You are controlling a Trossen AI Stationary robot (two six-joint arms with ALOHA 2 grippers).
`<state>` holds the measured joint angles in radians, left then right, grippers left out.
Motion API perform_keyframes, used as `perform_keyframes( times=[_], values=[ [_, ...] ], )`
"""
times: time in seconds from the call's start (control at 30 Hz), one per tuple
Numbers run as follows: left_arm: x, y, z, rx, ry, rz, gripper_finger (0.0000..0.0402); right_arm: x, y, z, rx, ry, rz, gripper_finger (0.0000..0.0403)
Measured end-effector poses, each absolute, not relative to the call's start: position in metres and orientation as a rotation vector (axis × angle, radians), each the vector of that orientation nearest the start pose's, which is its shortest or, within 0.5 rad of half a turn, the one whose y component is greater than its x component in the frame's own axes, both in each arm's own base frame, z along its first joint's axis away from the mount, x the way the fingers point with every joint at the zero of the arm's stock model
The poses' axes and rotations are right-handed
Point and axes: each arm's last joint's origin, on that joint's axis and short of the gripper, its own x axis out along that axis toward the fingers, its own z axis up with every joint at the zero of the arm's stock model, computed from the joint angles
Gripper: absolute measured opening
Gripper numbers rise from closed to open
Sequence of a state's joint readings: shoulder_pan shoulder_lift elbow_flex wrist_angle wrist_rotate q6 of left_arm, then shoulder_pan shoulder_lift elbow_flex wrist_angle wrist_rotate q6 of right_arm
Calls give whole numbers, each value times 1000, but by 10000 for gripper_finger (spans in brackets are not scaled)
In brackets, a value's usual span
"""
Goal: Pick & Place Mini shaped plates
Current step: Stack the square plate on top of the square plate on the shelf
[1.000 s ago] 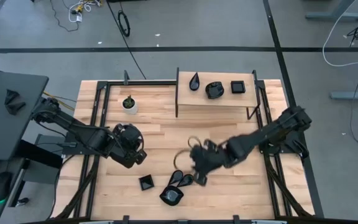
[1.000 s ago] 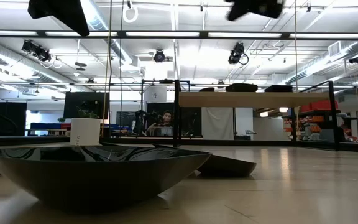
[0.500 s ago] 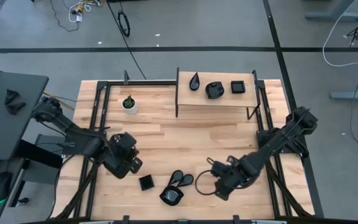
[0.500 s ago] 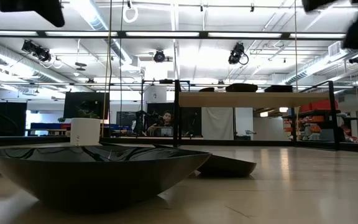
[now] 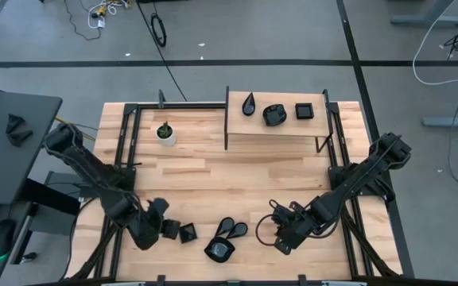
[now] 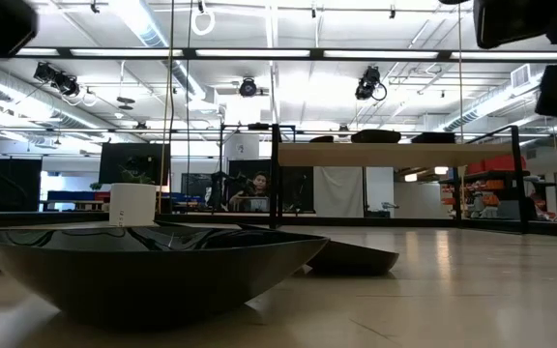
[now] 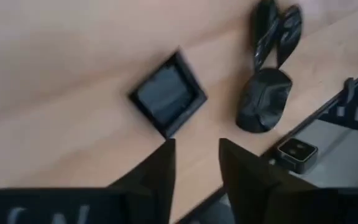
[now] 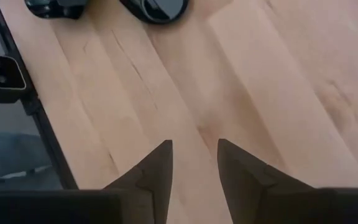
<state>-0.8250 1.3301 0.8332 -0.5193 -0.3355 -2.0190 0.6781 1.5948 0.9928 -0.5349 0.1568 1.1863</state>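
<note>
Near the front edge lie several glossy black mini plates: a square one (image 5: pixel 187 233) (image 7: pixel 166 99), two teardrops (image 5: pixel 233 229) (image 7: pixel 277 31) and a rounded one (image 5: pixel 219 251) (image 7: pixel 263 99), each flat on the wood. Three more sit on the raised shelf (image 5: pixel 277 131): a teardrop (image 5: pixel 249 103), a rounded one (image 5: pixel 274 114) and a square one (image 5: pixel 304 110). My left gripper (image 5: pixel 164 230) (image 7: pixel 196 168) is open, just left of the square plate, slanting down. My right gripper (image 5: pixel 281 236) (image 8: pixel 194 168) is open over bare wood, right of the teardrops.
A white pot with a green plant (image 5: pixel 164 133) stands at the far left. Black frame rails (image 5: pixel 122 159) run along both table sides. A small camera block (image 7: pixel 296 152) sits at the front edge. In the low view a dark plate (image 6: pixel 153 271) fills the foreground.
My left gripper has sunk and gone toward the table's near edge, rolling as it went, and is now beside the square plate. My right gripper has dropped from the table's middle toward the near right, then nearly stopped. No plate has moved.
</note>
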Motion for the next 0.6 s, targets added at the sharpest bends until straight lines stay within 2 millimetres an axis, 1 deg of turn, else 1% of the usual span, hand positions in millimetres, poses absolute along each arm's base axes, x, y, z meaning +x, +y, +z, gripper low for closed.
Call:
perform_keyframes(
  times=[0.1, 0.17, 0.23, 0.43, 0.53, 0.6],
  values=[
    [176, -183, 194, -1413, 882, 547, 151, 239, 187, 191, 552, 1108, -201, 130],
    [177, -186, 181, -1451, 911, 584, 159, 239, 187, 191, 520, 1085, -201, 130],
    [179, -190, 170, -1445, 947, 638, 160, 239, 187, 192, 497, 1074, -197, 130],
    [192, -200, 144, -1470, 945, 692, 142, 237, 190, 192, 471, 1069, -182, 130],
    [200, -199, 133, -1470, 933, 717, 128, 236, 191, 192, 440, 1051, -188, 130],
    [205, -197, 130, -1472, 924, 729, 118, 236, 190, 192, 438, 1041, -207, 130]
  ],
)
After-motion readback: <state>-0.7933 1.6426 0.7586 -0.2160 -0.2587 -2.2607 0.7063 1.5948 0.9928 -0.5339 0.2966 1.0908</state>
